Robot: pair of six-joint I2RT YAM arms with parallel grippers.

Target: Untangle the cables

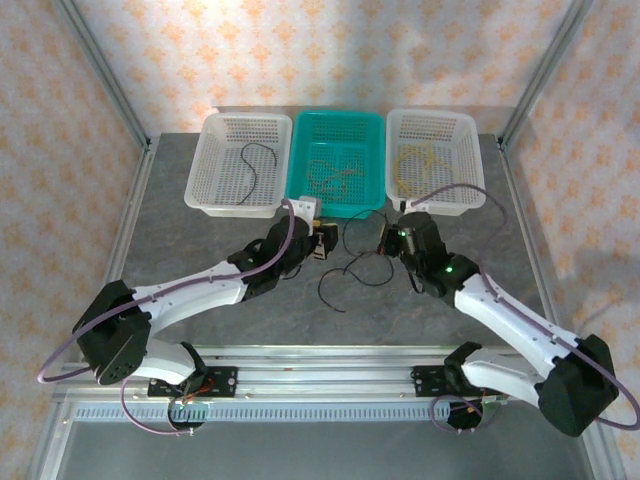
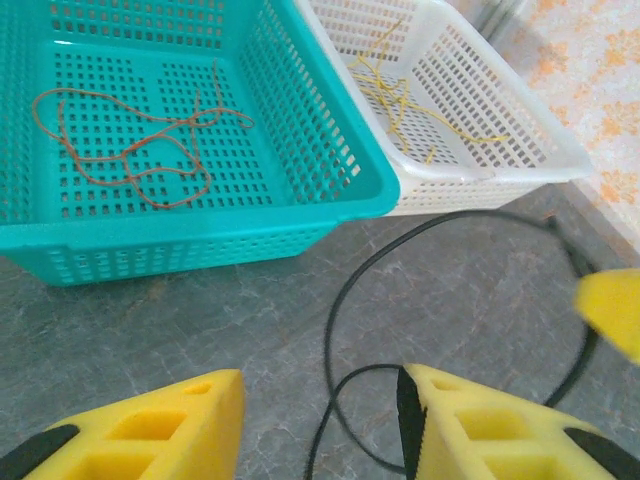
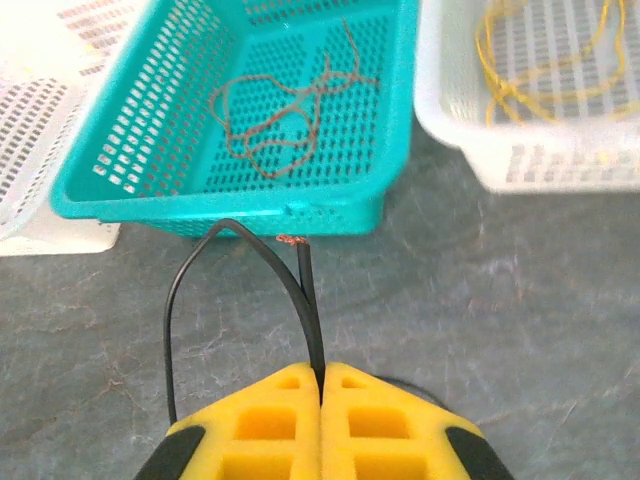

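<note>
The top camera looks down from high over the table's near edge. Both wrist cameras sit low and close, facing the far edge. All see the teal basket.

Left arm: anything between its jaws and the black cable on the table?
Nothing visible. The black cable lies on the table beyond and below the open jaws of the left gripper. The right gripper is shut on the cable near its stripped end, off to one side and not in the path.
</note>
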